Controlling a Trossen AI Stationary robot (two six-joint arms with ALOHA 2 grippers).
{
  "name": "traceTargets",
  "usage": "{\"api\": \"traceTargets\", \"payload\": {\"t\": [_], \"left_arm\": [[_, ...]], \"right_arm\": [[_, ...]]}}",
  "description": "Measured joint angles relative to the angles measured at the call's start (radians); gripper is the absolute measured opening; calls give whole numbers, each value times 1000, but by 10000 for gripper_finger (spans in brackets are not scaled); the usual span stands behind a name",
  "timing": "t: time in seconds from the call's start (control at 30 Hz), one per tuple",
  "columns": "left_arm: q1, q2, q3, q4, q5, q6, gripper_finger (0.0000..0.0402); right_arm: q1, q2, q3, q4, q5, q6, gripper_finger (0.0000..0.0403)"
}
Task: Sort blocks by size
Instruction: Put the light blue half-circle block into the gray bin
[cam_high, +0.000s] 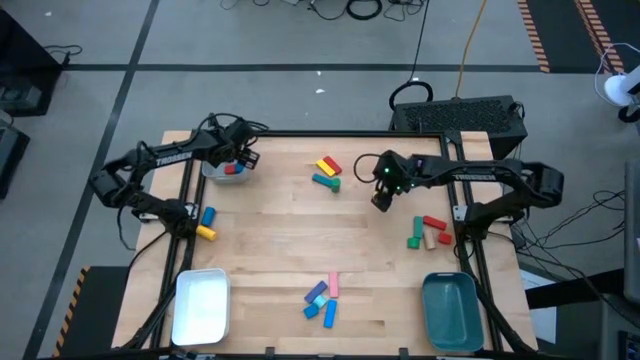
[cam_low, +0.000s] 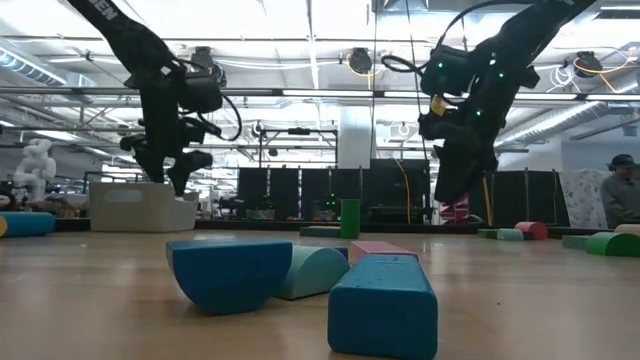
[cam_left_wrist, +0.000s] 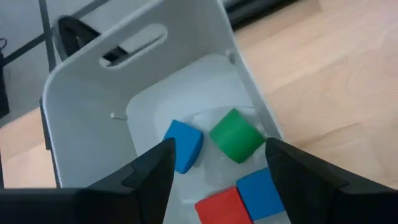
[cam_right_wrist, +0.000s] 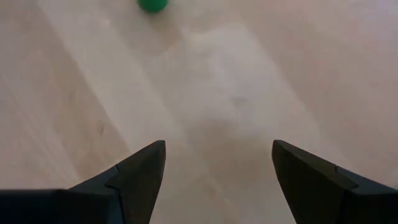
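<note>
Two arms show in my overhead view: the left gripper (cam_high: 240, 160) hangs over a small white bin (cam_high: 222, 172) at the table's (cam_high: 270, 240) far left, and the right gripper (cam_high: 383, 196) hovers over bare wood, with a red, yellow and teal cluster (cam_high: 327, 172) off to one side of it and another cluster (cam_high: 430, 232) on the other. From table height, blue and teal blocks (cam_low: 300, 275) with smooth painted faces fill the foreground, both arms hang clear of the surface, and a workshop with a person (cam_low: 618, 190) at its edge lies behind. My left wrist camera shows the jaws apart and empty, with a green block (cam_left_wrist: 236, 134), two blue ones (cam_left_wrist: 185, 144) and a red one (cam_left_wrist: 222, 206) lying in the bin between and below the fingers (cam_left_wrist: 152, 180). My right wrist camera shows the jaws wide apart over pale grained wood, with a green piece (cam_right_wrist: 152, 5) well ahead.
</note>
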Motion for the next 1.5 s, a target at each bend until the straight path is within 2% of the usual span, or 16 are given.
{"api": "traceTargets", "payload": {"t": [0.17, 0.23, 0.37, 0.5, 0.8, 1.23, 1.37, 1.5], "left_arm": [[-28, -51, 0, 101, 9, 29, 251], [-45, -74, 0, 145, 39, 32, 251], [-96, -93, 1, 239, 109, 36, 252], [-156, -94, 2, 324, 160, 78, 252], [-266, -94, 2, 409, 162, 88, 252], [-331, -94, 2, 404, 162, 111, 252], [-337, -93, 2, 403, 162, 111, 252], [-348, -93, 2, 403, 162, 112, 252]], "right_arm": [[-32, -38, 1, -130, 207, 3, 279], [-52, -43, 1, -208, 241, 4, 279], [-82, -43, 0, -330, 238, -3, 279], [-97, -43, 0, -382, 238, -109, 279], [-163, 19, 0, -351, 234, -409, 279], [-226, 218, 6, -323, 207, -517, 276], [-227, 220, 5, -321, 167, -518, 247], [-228, 191, 1, -312, 121, -506, 190]]}}
